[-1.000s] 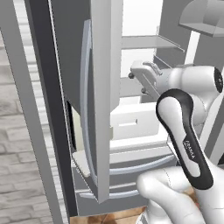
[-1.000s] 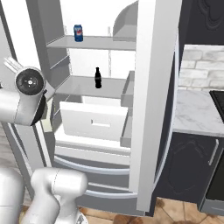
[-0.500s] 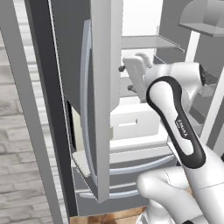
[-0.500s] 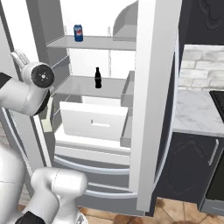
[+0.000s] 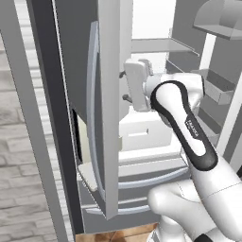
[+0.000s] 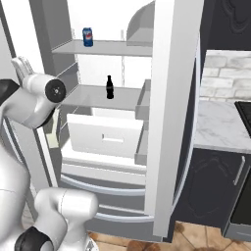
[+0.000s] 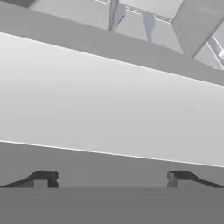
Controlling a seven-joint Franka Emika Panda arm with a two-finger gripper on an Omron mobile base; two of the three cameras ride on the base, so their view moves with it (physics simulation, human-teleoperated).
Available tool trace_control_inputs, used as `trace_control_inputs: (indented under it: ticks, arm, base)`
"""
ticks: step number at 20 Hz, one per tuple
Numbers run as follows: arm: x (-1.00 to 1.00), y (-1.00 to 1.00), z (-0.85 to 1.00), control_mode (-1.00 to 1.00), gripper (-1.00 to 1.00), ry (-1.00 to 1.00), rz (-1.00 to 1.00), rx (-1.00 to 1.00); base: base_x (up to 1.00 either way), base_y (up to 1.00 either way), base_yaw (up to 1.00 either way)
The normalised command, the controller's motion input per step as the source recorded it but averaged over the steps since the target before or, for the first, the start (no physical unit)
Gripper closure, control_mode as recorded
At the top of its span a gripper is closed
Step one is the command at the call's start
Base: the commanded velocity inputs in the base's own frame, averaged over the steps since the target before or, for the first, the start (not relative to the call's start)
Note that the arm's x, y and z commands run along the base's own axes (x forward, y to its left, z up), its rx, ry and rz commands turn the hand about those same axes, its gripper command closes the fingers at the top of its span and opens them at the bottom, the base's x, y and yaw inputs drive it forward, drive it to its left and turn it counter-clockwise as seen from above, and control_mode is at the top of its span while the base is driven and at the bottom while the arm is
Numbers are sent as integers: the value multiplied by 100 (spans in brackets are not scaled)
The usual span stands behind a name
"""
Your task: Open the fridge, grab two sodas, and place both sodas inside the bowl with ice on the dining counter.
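Gripper [image 7: 109, 178] jaws spread wide, holding nothing, facing inner side of left fridge door; blue soda can [image 6: 87, 37] upright on top shelf.

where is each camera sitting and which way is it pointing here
Left base view: behind the arm to its left, looking forward at the open fridge; the arm rises from the lower right, and the gripper reaches beside the left door's edge.
Right base view: behind the arm to its right, facing the fridge shelves with the blue soda can and a dark bottle; the arm shows at lower left.
Hand view: on the hand, close to flat white and grey fridge surfaces; two finger tips stand wide apart.
Both base views share the fridge's white drawer.
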Motion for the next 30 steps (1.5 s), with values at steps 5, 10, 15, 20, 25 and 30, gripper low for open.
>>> trace_control_inputs:
  ticks: [5, 10, 15, 20, 25, 30]
  arm:
    - [-12, 68, -17, -100, -100, 0, 10, 9]
    - [-5, 77, -7, -100, -100, 0, 7, 7]
    - [-1, 88, -1, -100, -100, 1, 4, 2]
    - [-17, 80, 0, -100, -100, 2, 0, -2]
    - [-19, 16, -6, -100, -100, 2, 0, -9]
    - [-21, -16, -4, -100, -100, 5, -2, -6]
  base:
    - [0, 0, 0]
    - [0, 0, 0]
    - [0, 0, 0]
    - [0, 0, 0]
    - [0, 0, 0]
    - [0, 0, 0]
